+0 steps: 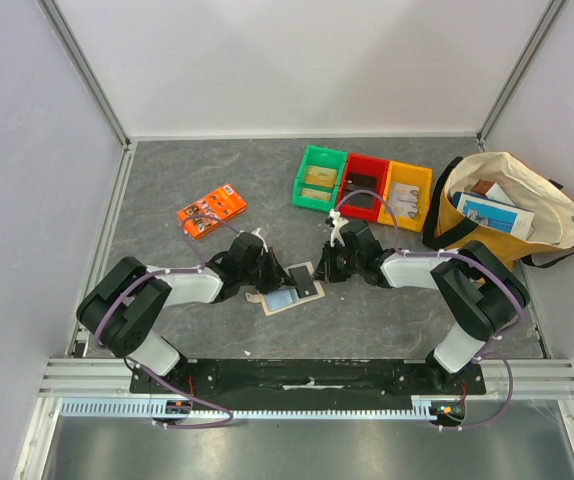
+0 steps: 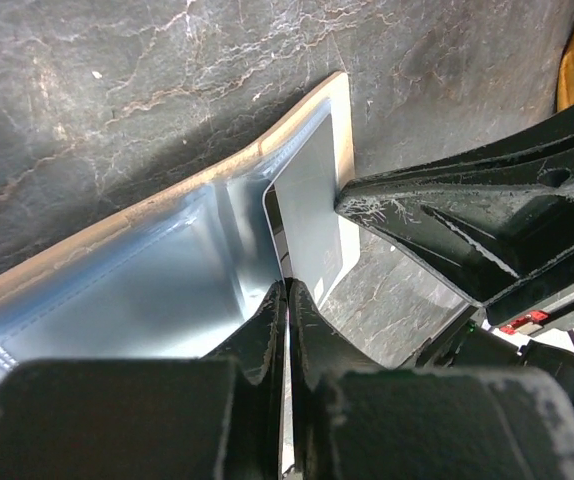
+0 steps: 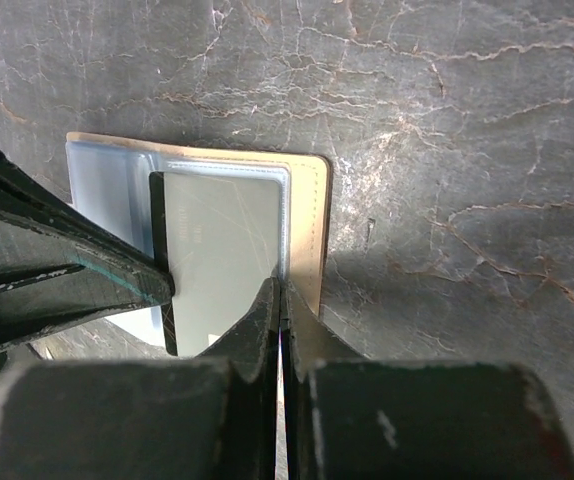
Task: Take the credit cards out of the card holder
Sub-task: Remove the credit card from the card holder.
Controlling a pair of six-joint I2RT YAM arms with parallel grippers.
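Well, open beige folding card holder [image 1: 285, 298] lies mid-bench [image 1: 387, 320], dark-edged grey plastic card [image 3: 217, 250] on it. L fingers [image 2: 267, 320] & R fingers [image 3: 264, 320] are each pressed together at card's edge. Orange flat packet [image 1: 211, 210], green/red/yellow plastic bins [image 1: 365, 214] & cream tote bag [image 1: 557, 215] sit away from card holder. All views show clear plastic sleeve [image 3: 107, 170].

Both arms close in on the card holder [image 1: 289, 292] from left and right. The left fingers [image 2: 262, 330] and right fingers [image 3: 257, 325] leave only a narrow gap over it. The near tabletop [image 1: 367, 325] is bare. Three bins [image 1: 364, 187] and a tote bag [image 1: 507, 215] obstruct the far right. An orange packet [image 1: 210, 210] lies far left.
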